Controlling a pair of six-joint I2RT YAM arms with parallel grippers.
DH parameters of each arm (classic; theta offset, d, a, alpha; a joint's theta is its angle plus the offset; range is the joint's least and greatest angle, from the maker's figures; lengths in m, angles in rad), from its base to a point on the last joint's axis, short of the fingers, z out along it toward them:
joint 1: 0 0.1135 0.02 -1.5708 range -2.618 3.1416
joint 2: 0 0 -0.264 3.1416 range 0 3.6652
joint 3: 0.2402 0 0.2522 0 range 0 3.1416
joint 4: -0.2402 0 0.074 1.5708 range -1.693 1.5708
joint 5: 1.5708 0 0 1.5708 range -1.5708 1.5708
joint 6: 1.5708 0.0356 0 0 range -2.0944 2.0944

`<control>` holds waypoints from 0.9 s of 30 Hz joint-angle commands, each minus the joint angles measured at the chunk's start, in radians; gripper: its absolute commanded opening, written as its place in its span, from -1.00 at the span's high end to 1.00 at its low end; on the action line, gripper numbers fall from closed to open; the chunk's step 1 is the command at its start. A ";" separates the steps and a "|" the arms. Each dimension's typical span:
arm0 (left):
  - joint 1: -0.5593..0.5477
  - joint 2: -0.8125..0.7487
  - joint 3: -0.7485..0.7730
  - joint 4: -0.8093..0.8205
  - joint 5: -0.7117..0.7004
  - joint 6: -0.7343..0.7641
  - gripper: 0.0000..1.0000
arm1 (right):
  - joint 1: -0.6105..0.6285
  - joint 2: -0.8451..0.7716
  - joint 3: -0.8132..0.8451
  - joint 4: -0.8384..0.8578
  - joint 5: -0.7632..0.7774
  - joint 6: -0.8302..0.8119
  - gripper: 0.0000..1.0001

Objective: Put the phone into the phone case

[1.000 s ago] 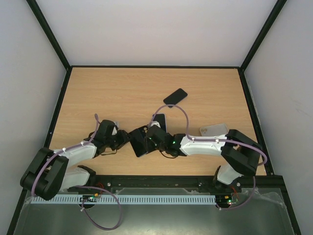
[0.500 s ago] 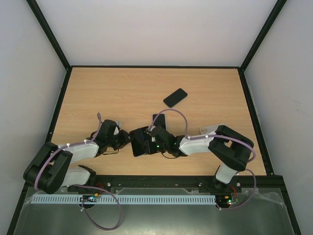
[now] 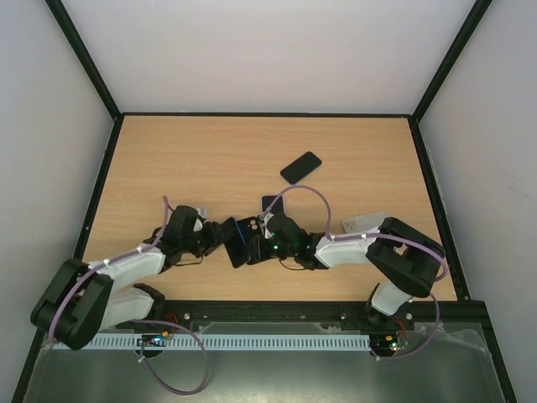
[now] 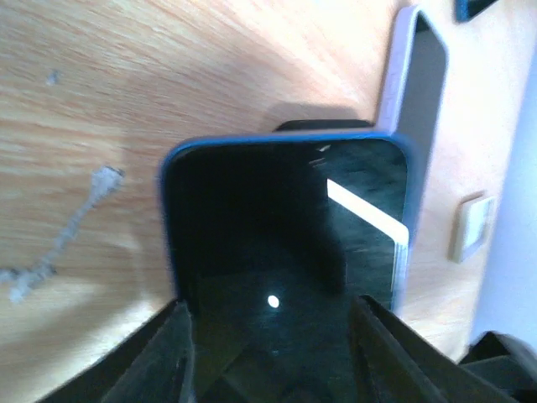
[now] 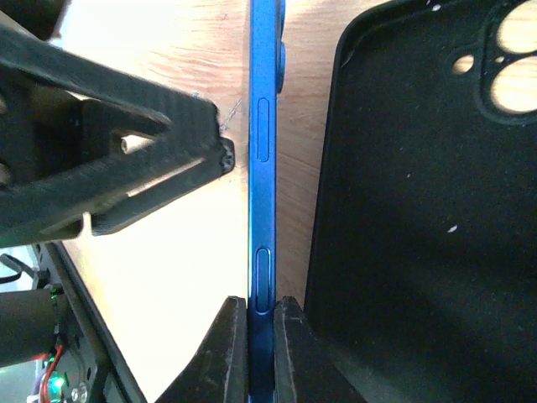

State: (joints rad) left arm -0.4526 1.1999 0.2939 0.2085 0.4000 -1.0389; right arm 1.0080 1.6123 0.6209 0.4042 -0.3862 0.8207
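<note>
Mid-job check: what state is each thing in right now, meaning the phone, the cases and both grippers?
blue phone: outside any case, pinched across its thickness.
right gripper: shut on the blue phone.
left gripper: fingers flank the phone's near end; grip unclear.
black phone case: empty, right beside the phone.
pale phone case: empty, apart from both grippers.
black slab: phone or case, cannot tell; lying flat farther back, untouched.

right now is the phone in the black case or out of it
Out. The right gripper pinches the blue phone edge-on beside the black case, whose inside is bare.
</note>
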 commanded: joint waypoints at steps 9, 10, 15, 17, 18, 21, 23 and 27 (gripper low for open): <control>-0.009 -0.263 0.035 -0.183 -0.087 0.040 -0.69 | -0.031 -0.202 -0.067 -0.040 -0.073 0.052 0.96; -0.008 -0.260 0.032 -0.180 -0.086 0.039 -0.69 | -0.033 -0.216 -0.069 -0.044 -0.082 0.057 0.96; -0.009 -0.216 0.018 -0.131 -0.045 0.038 -0.64 | -0.041 -0.277 -0.083 -0.045 -0.067 0.092 0.96; -0.011 -0.204 0.005 -0.084 -0.015 0.034 -0.61 | -0.056 -0.295 -0.083 -0.070 -0.041 0.081 0.96; -0.011 -0.198 0.000 -0.061 0.001 0.034 -0.60 | -0.070 -0.301 -0.084 -0.083 -0.032 0.075 0.96; -0.016 -0.183 -0.004 -0.030 0.020 0.044 -0.59 | -0.125 -0.302 -0.095 -0.102 -0.046 0.062 0.96; -0.018 -0.171 -0.007 -0.019 0.013 0.048 -0.59 | -0.156 -0.283 -0.096 -0.111 -0.068 0.050 0.96; -0.023 -0.131 -0.023 0.046 0.019 0.035 -0.58 | -0.189 -0.248 -0.097 -0.115 -0.089 0.030 0.96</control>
State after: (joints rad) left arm -0.4671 1.0340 0.2951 0.1783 0.3977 -1.0100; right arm 0.8413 1.3479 0.5270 0.2783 -0.4488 0.8791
